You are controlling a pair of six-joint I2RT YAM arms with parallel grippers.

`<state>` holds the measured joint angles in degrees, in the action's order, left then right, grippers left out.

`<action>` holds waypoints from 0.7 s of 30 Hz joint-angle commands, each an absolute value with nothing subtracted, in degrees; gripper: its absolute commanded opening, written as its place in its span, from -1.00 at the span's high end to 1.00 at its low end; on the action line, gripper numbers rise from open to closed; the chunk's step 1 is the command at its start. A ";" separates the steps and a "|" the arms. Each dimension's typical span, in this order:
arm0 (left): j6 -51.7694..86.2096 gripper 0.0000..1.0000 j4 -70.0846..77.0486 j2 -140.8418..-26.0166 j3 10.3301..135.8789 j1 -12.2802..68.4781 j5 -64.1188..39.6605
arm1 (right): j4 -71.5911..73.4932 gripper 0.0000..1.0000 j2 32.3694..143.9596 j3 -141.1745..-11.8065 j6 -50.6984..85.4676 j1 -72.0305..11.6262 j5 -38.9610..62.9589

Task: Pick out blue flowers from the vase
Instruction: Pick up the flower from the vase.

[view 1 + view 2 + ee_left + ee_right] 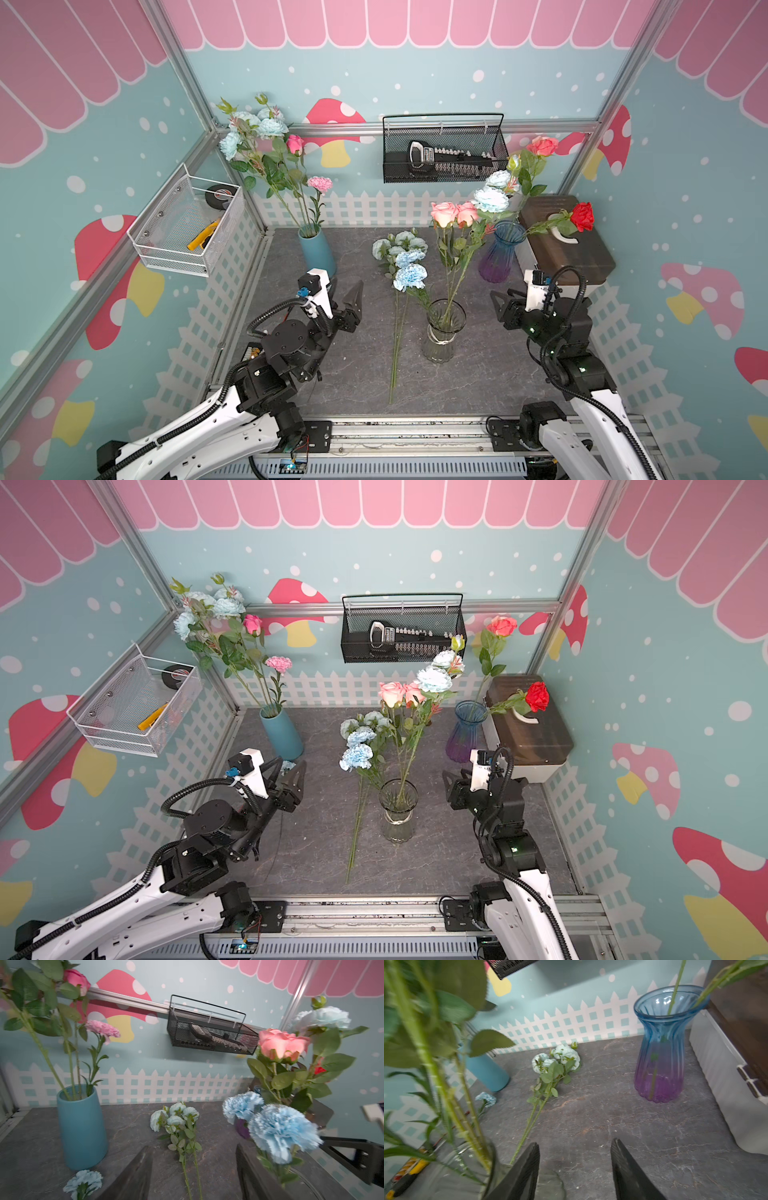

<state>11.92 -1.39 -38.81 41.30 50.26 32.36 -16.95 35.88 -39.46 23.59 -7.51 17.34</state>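
A clear glass vase [444,332] stands mid-table holding two pink roses [455,214], a tall pale-blue peony stem [491,199] and two blue carnations [410,276] [282,1130]. A spray of small blue flowers [399,243] [556,1057] lies on the table left of the vase. One blue carnation [83,1181] [486,1098] lies by the teal vase [318,253]. My left gripper [347,287] [192,1147] hovers open left of the lying spray, holding nothing. My right gripper [509,297] [575,1142] is open and empty, right of the clear vase.
The teal vase holds blue peonies [257,124], a pink rose and a pink carnation. A blue-purple glass vase [498,253] holds coral and red roses. A brown-lidded box [569,253] sits at the right wall. Wire baskets [444,153] [187,224] hang on the walls.
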 commanded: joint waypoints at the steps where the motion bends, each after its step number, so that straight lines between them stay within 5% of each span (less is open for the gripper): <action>1: 17.50 -0.29 0.07 -42.01 39.35 44.17 23.63 | -28.31 -0.05 35.99 -44.77 20.80 -7.81 28.85; 10: 18.40 -0.30 5.89 -50.96 36.45 37.30 12.49 | -30.05 0.17 39.60 -51.74 18.91 -13.90 38.04; 21: 18.30 -0.30 9.40 -61.71 36.91 35.87 11.35 | -31.32 0.32 54.55 -57.96 13.55 -36.19 11.52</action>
<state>17.67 6.50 -61.19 36.16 36.32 12.73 -30.24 53.21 -55.90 16.23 -33.65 21.06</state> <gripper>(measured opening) 0.651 0.344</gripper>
